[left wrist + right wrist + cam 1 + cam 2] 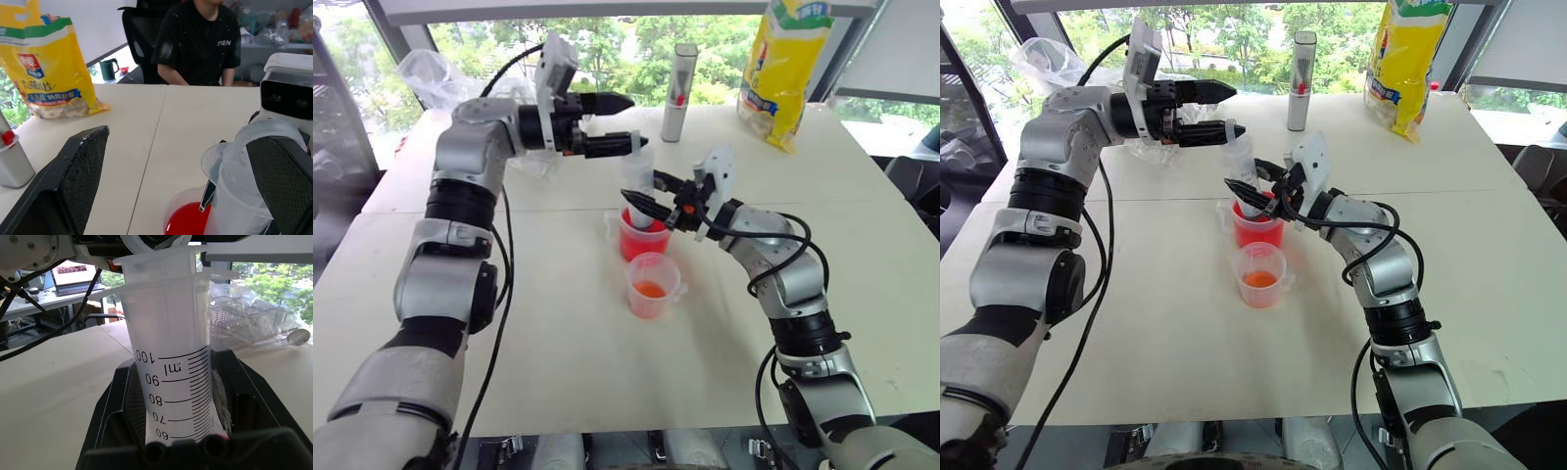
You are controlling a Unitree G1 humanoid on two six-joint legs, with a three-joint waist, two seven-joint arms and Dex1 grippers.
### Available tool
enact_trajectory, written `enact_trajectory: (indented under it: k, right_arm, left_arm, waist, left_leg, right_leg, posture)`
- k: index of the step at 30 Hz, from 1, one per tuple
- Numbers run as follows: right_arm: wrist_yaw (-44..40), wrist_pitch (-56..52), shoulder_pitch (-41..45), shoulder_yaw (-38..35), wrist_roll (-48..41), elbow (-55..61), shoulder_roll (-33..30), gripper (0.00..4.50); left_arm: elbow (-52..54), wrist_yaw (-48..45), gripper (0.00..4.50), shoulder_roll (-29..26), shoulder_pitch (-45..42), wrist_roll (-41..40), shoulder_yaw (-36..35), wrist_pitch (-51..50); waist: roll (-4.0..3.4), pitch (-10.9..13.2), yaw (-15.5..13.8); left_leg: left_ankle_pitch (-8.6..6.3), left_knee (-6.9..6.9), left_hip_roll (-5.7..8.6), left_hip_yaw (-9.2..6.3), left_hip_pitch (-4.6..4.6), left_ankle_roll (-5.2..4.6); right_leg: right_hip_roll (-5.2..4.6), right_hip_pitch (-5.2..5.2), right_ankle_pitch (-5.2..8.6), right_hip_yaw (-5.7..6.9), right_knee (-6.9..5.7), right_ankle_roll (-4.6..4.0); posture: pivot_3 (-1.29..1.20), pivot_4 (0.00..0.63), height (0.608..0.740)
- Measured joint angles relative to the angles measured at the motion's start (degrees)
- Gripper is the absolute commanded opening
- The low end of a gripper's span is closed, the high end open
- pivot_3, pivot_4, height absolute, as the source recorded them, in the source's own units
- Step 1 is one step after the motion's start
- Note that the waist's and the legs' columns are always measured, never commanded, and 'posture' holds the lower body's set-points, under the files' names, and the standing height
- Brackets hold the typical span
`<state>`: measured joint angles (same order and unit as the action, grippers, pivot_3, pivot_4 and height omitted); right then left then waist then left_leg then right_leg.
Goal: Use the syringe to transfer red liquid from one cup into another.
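The right gripper [1255, 192] was clamped on the barrel of the syringe [171, 357], holding it upright with its lower end inside the big cup [1255, 233] of red liquid [188, 226]. In the right wrist view the barrel stood between the two black fingers [115, 401], its printed scale reading upside down.

The left gripper [622, 122] reached in level from the robot's left at the syringe's top, its jaws spread wide. One finger [281, 183] lay just beside the upper barrel and the other [66, 188] stood well apart from it. Whether the near finger touched the plastic could not be told.

The big cup stood near the middle of the white table [558, 372]. The small cup [652, 284] stood just in front of it, on the robot's side, with an orange-red layer at its bottom.

At the table's far edge stood a grey tube [679, 90] with a red mark and, to its right, a yellow bag [785, 64]. A clear plastic bag [431, 76] lay at the far left corner. A person in a black shirt [198, 41] sat beyond the table in the left wrist view.
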<state>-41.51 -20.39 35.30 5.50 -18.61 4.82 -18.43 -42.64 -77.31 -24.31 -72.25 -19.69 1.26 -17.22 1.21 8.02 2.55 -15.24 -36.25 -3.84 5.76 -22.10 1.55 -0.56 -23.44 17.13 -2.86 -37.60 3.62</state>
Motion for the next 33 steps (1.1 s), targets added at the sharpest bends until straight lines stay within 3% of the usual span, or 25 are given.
enact_trajectory:
  k: [8,33]
  right_arm:
    - [1.22,-0.01,0.00,-0.87,0.33,-0.01,-0.01,1.48]
    - [1.34,2.25,-1.36,-1.14,0.09,-1.61,2.24,1.48]
  left_arm:
    - [1.57,-2.76,0.02,1.05,0.15,-0.43,0.10,-1.91]
    - [2.26,-2.14,0.02,1.21,0.40,-1.39,-0.36,-7.22]
  waist:
    - [0.00,0.00,-0.05]
    - [0.00,0.00,-0.02]
  left_leg:
    - [0.00,-0.02,0.01,0.00,-0.01,0.00]
    - [0.00,-0.03,0.01,-0.06,0.02,0.00]
  right_leg:
    - [-0.02,0.00,0.00,0.00,-0.01,0.00]
    - [-0.01,0.00,0.00,-0.01,-0.06,0.00]
  posture:
    - [0.00,0.150,0.740]
    - [0.00,0.150,0.740]
